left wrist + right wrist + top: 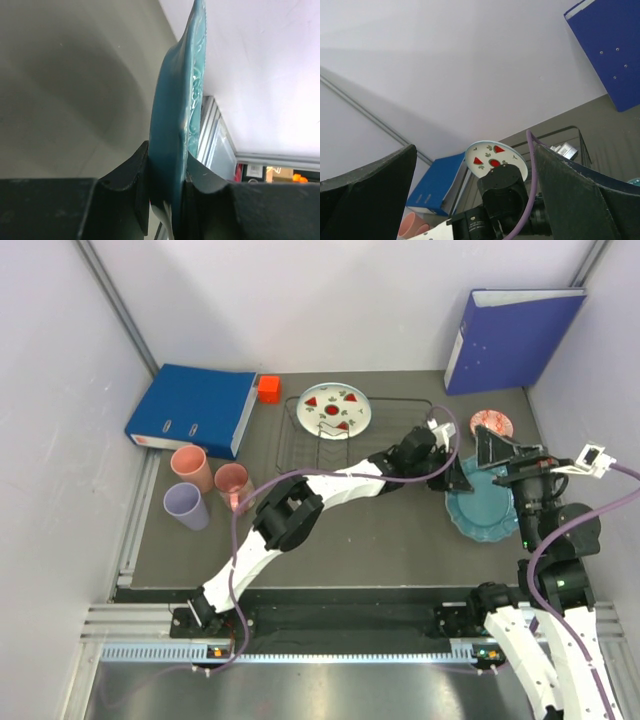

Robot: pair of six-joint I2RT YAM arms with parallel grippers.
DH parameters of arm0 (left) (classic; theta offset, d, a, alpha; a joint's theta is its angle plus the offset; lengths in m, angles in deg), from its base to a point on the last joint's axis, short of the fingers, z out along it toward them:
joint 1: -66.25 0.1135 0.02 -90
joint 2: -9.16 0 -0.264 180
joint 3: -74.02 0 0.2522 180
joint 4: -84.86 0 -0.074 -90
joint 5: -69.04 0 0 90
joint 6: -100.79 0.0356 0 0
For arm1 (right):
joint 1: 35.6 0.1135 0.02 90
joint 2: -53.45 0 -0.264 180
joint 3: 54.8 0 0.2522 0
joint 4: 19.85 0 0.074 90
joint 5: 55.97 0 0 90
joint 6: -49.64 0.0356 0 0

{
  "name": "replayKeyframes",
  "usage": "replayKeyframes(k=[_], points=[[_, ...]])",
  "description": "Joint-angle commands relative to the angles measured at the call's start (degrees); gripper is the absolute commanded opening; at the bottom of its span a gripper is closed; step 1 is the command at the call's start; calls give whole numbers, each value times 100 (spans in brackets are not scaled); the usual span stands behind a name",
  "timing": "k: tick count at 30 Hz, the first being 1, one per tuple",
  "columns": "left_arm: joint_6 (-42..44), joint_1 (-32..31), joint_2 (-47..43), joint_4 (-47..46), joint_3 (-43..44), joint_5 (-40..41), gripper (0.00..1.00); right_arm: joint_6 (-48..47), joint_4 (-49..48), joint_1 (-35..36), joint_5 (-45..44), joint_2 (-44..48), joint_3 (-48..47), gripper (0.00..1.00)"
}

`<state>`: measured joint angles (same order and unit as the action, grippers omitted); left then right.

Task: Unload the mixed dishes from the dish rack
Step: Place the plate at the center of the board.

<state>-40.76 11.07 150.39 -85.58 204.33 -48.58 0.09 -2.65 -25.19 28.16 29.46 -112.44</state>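
Observation:
The dish rack [385, 435] of thin dark wire holds the white plate with watermelon marks [335, 410], which also shows in the right wrist view [495, 156]. My left gripper [455, 475] [167, 167] is shut on the rim of the teal scalloped plate [487, 508] [177, 100], to the right of the rack and low over the table. I cannot tell whether that plate touches the table. Just beyond the teal plate my right gripper [508, 462] [475, 192] stands open and holds nothing. The small pink bowl [492, 423] sits behind it. Two salmon cups [190, 468] [233, 485] and the lavender cup [186, 506] stand at the left.
A blue binder [195, 408] lies at the back left with a small red cube [268, 389] beside it. Another blue binder [510, 338] leans against the back right wall. White walls close in both sides. The left arm [300, 505] stretches across the table's middle.

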Motion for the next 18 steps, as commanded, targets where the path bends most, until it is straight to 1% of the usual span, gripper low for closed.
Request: replayKeyframes(k=[1,3,5,11,16,18], points=[[-399,270,-630,-1010,-772,64,0,-151,-107,110,-46,122,28,100],[-330,306,-833,-1178,-1106,72,0,-160,-98,119,-63,122,63,100],[-137,297,-1088,-1074,-1152,72,0,-169,-133,136,-64,105,98,100],[22,314,-1747,-1258,-1345,-138,0,-168,-204,128,-55,43,47,100],[-101,394,-2310,-1460,-1530,-314,0,-300,-37,127,-142,8,-182,100],[-171,473,-2564,-1469,-1627,-350,0,-458,191,127,-283,-36,-375,100]])
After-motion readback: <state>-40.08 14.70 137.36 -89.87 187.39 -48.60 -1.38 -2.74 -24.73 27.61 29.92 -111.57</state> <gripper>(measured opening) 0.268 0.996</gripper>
